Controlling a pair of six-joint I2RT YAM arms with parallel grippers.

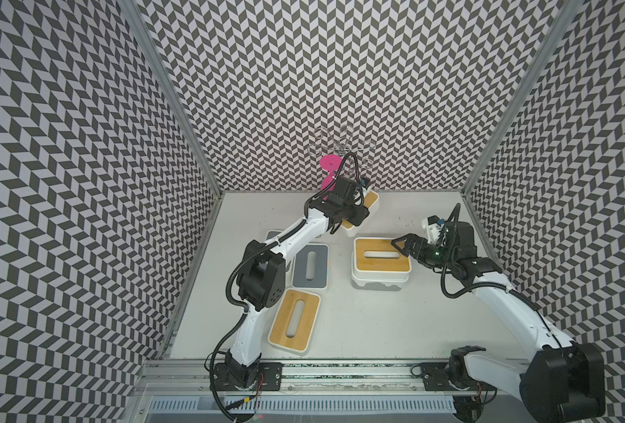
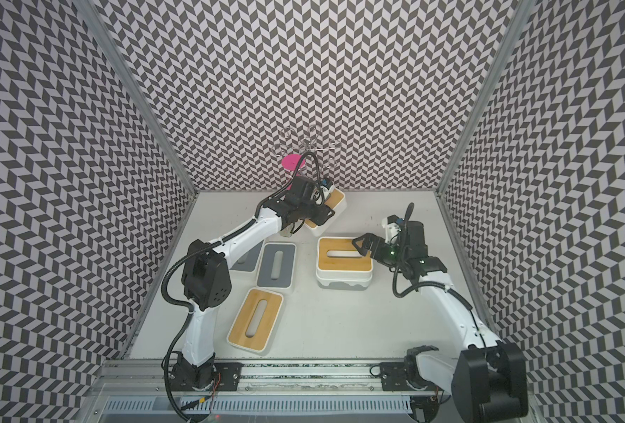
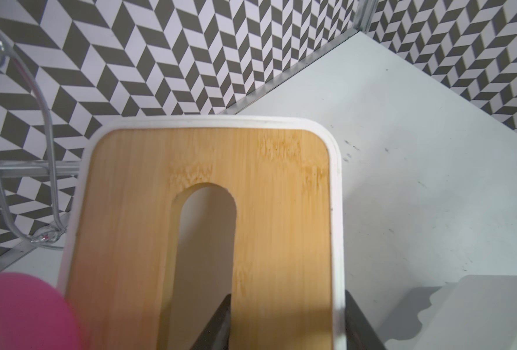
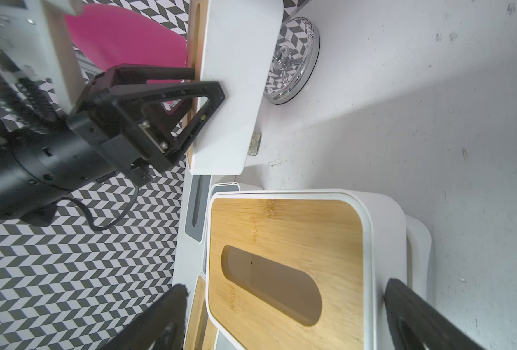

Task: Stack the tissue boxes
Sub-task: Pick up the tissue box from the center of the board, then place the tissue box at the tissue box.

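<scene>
Left claw point(image 4: 207, 85) is clenched on the bamboo box point(image 1: 371, 199), one finger through its slot, at upper centre in both top views. Pinched by one wall, it could swing, slip, or clip the goblet point(image 1: 330, 161) just beside. Left arm point(image 1: 296, 234) reaches far back; right claw point(image 1: 402, 248) gapes at the stack point(image 1: 380, 262).

A: Lighting?
B: Bright, even, from overhead; soft shadow just beside the box point(image 1: 380, 260) in both top views.
A: Sharpness?
B: Top views crisp; in the left wrist view the goblet point(image 3: 17, 312) is blurred.
</scene>
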